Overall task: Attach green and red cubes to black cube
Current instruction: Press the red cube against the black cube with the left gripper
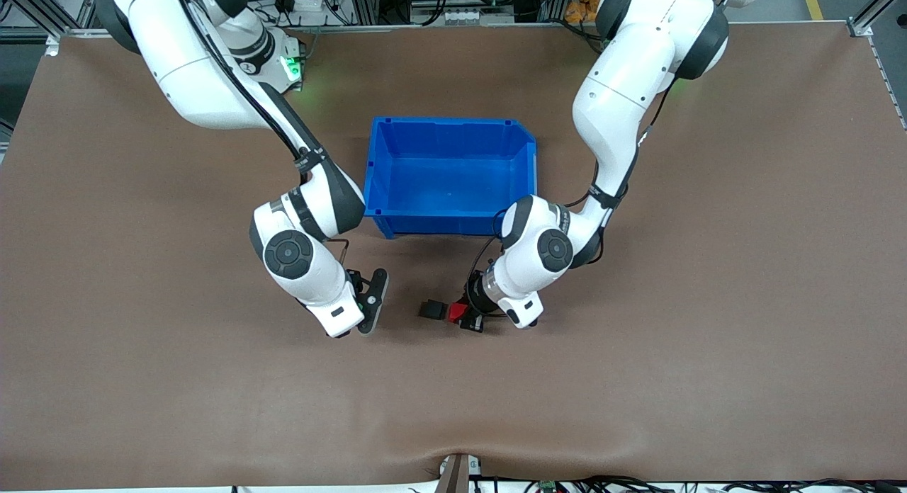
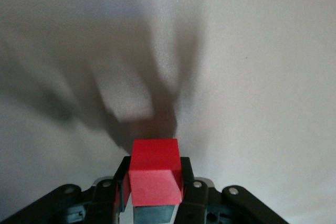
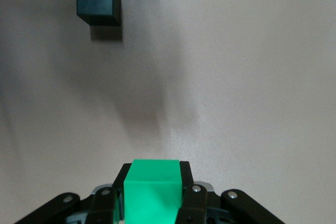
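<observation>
Blue bin [image 1: 449, 128] on brown table [image 1: 708, 337]

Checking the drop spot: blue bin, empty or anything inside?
Empty. The front view shows only bare blue floor inside the blue bin; the black cube sits on the table, nearer the front camera.

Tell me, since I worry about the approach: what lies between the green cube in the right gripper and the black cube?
Only bare table separates the green cube in the right gripper from the black cube; the right wrist view shows it.
</observation>
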Motion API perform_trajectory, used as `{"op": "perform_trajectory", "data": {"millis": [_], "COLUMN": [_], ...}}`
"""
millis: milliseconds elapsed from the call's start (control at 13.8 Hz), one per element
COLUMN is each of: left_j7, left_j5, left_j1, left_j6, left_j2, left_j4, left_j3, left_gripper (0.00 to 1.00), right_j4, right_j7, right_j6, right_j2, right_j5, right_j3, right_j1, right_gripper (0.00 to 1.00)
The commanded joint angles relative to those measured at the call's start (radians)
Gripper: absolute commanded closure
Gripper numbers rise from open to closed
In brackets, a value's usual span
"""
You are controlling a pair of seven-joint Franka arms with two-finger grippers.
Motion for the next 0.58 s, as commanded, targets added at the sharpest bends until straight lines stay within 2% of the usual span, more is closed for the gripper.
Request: {"op": "perform_trajectory", "data": {"millis": [0,145,507], "left_j7": [-0.040,-0.054,-0.101], "left_j5": [-0.016,-0.016,-0.017], "left_j1": [-0.018,-0.063,-0.074], "left_j6": [0.012,0.021,0.027], "left_j2": [0.019,0.024,0.027], "left_j4": [0.027,0.027,0.030], "left_j3": [0.021,0.065,0.067], "left_gripper": [1.00,1.00,1.00], "right_j4": [-0.016,-0.016,-0.016], "right_j7": [0.021,0.021,0.021], "right_j6": [0.008,0.008,0.008], "right_j2": [-0.011,-0.011,-0.011], "right_j5": [-0.011,-0.011,-0.011], "right_j3": [0.002,0.002,0.002], "right_j1": [0.000,-0.002,-0.002], "right_gripper": [0.85,0.85,0.85]}}
